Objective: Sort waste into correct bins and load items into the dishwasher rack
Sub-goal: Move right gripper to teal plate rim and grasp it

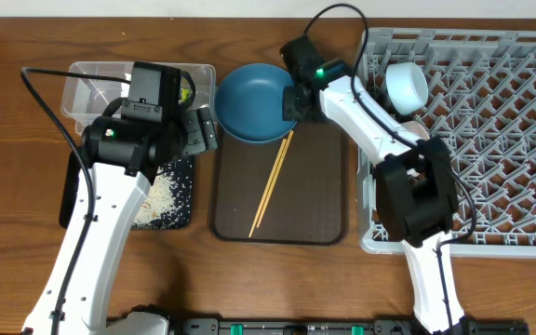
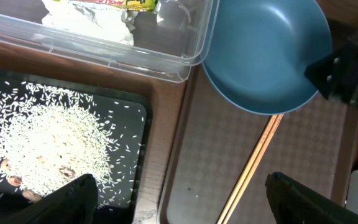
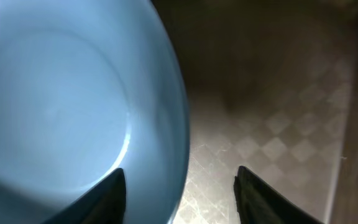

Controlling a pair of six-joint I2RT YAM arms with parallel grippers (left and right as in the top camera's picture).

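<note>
Blue dish, overhead: the blue dish (image 1: 254, 102) rests over the 12 o'clock edge of the brown tray (image 1: 314, 205). The chopsticks (image 1: 273, 181) run away from its 5 o'clock rim, and the dishwasher rack (image 1: 491, 140) stands at its 3 o'clock.
Right gripper, overhead: the right gripper (image 1: 296, 100) is at the dish's 3 o'clock rim.
Left gripper, overhead: the left gripper (image 1: 201, 130) hovers at the dish's 8 o'clock, between the clear bin (image 1: 77, 79) and the black bin (image 1: 186, 209).
Fingers, left wrist: the fingertips (image 2: 73, 199) are wide apart with nothing between them, beside the rice scraps (image 2: 48, 149).
Writing, left wrist: the snack wrapper (image 2: 114, 4) in the clear bin shows print that the frame edge cuts off; it is unreadable.
Fingers, right wrist: the fingers (image 3: 114, 193) are apart and astride the dish rim, one over the inside and one outside. They are not yet pinching.
Doing it well: seat the rim deep between the pads before squeezing. Lift straight up so the chopsticks are not dragged. Then stand the dish on edge between the rack pegs.
</note>
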